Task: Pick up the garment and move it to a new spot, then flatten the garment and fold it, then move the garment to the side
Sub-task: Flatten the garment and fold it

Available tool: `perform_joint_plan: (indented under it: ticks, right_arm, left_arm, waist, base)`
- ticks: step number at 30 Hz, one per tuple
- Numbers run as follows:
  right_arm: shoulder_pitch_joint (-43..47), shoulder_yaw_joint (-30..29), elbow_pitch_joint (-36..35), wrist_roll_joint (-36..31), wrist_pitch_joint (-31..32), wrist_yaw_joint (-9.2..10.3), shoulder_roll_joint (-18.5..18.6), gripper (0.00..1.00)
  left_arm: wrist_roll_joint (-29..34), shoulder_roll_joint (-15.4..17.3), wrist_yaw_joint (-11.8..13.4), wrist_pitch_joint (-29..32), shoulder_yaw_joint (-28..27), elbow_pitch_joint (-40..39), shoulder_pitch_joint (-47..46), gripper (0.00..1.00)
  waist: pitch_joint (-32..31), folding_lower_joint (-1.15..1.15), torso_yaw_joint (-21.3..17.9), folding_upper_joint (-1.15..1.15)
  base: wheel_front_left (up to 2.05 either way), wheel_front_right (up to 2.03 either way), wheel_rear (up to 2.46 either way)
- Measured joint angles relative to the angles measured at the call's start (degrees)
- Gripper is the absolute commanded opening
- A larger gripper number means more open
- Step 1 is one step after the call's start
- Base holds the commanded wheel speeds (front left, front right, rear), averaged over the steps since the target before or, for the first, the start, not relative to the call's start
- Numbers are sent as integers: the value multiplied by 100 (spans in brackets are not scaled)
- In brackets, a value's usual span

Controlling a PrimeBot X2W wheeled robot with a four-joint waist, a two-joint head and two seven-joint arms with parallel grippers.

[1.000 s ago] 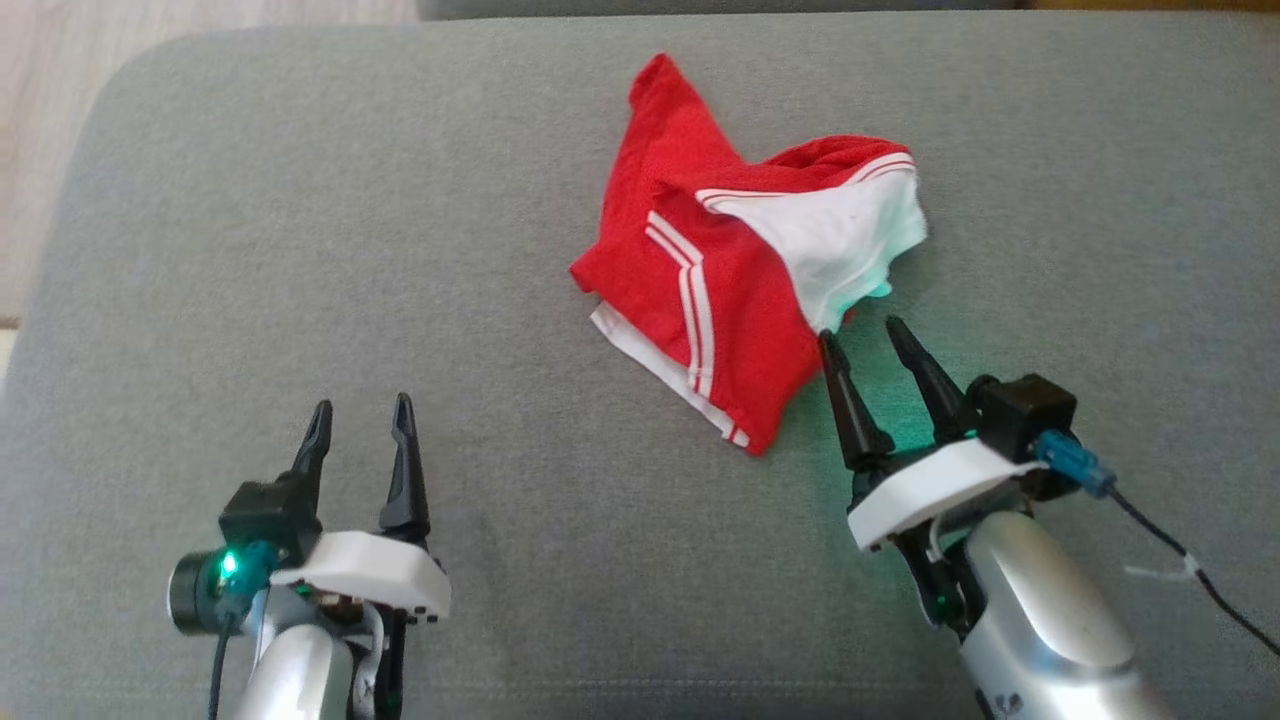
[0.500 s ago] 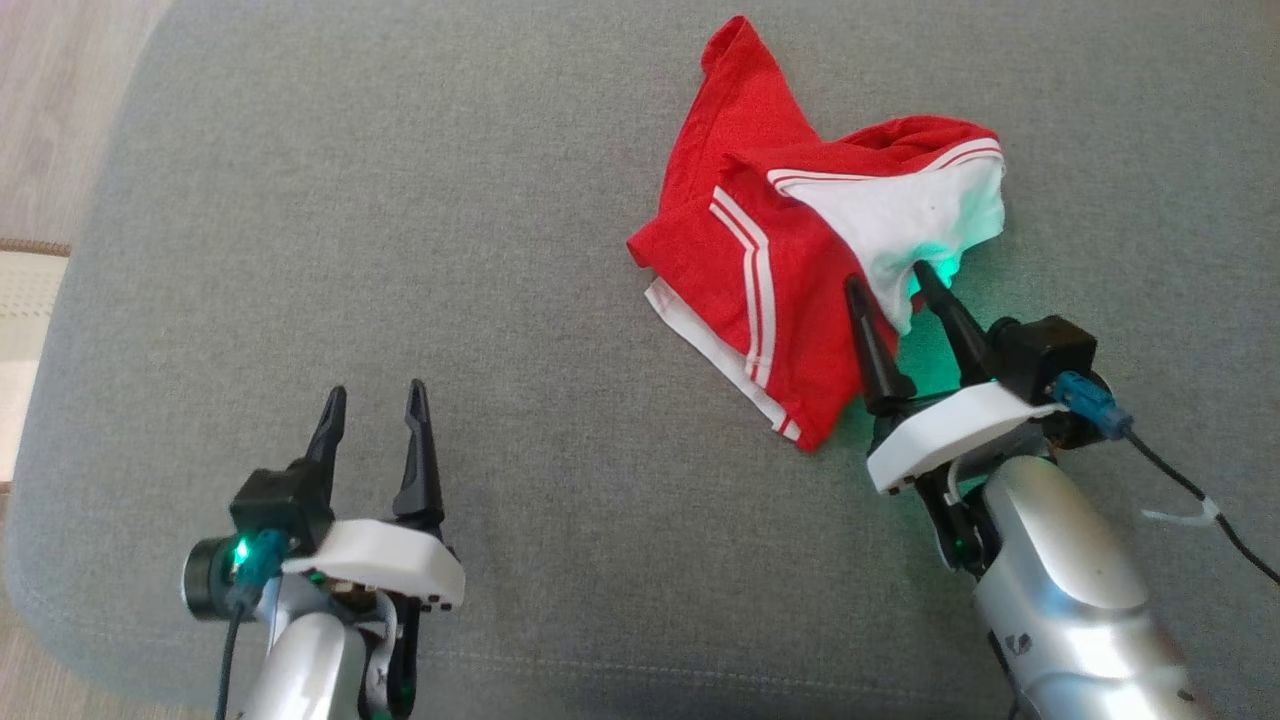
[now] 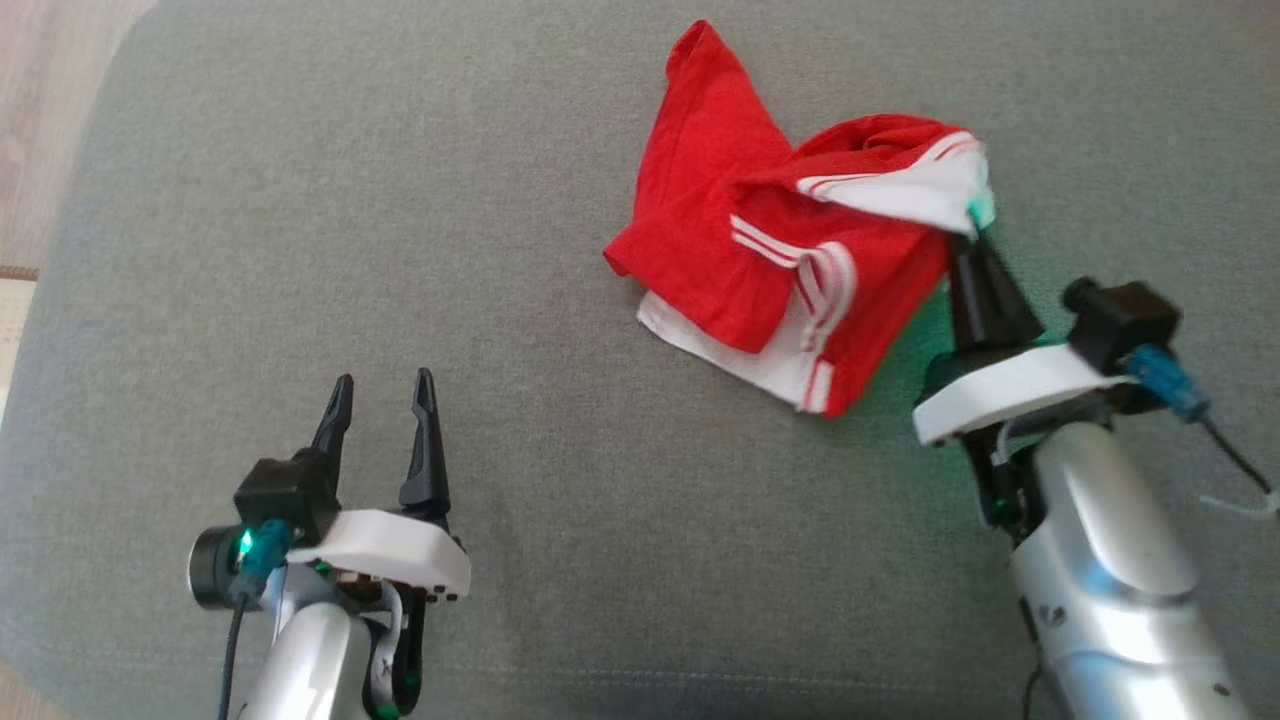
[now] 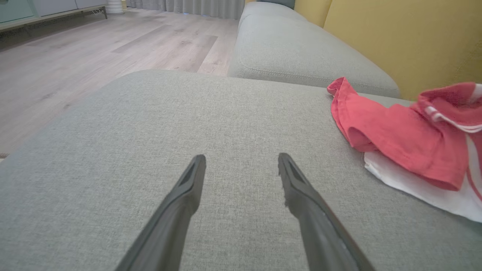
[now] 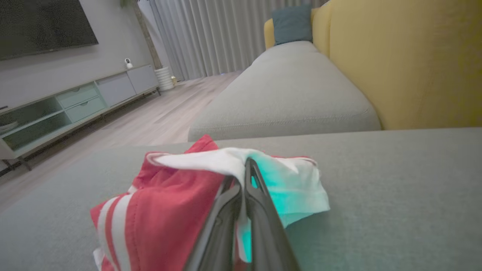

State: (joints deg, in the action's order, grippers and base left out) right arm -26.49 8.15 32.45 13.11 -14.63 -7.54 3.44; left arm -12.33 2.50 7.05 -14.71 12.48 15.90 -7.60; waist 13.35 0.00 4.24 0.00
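red mesh over white lining, bunched in a heap: the garment (image 3: 760, 260) lies crumpled on the grey sofa cushion (image 3: 300, 250), right of the middle and on the side far from the robot. striped trim shows along its folds, and a white layer lies flat under its near edge. the right gripper (image 3: 968, 240) has its two dark fingers pressed together on a white flap at the heap's right-hand end. the right wrist view shows that cloth pinched between them, draped over the tips and tinted green by the wrist light. the pinched flap appears raised a little, while the bulk of the cloth rests on the cushion. the left gripper (image 3: 385, 395) hovers over bare cushion at the robot's near left, well apart from the garment, fingers spread wide and holding nothing.

step in hand, by my reading: the first one, picking the garment up, with the grasp made and the bulk not yet lifted. the next move calls for drawing the flap a little to the right and toward the robot, then soon letting it go, with the bulk still on the cushion. the grip is on one thin layer near an edge, so a slow pull seems wise, lest the flap slip out or the heap drag. flattening and folding are not yet begun.
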Motion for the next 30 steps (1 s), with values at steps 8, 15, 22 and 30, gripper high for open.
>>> perform_joint_plan:
  ticks: [8, 15, 22, 30]
  right_arm:
    - [0, -643, -171, -399, 0, 0, -2, 0]
    - [69, -998, -27, -611, 0, 0, -7, 0]
    - [493, -1388, 114, -643, 0, 0, -33, 0]
    - [727, -1696, 402, -917, 0, 0, -48, 100]
  left_arm:
    - [-60, 0, 0, 0, 10, 65, 15, 100]
    - [-97, 0, 0, 0, 31, 90, 30, 100]
    - [-96, 1, 0, 0, 94, 101, 60, 100]
    - [-92, 2, -9, 0, 137, 108, 227, 100]
  waist:
    - [-160, 0, -132, 0]
    - [-255, 0, -194, 0]
    - [-362, 0, -227, 0]
    - [-454, 0, -220, 0]
  base:
    - [0, 0, 0]
    - [0, 0, 0]
    - [0, 0, 0]
    - [0, 0, 0]
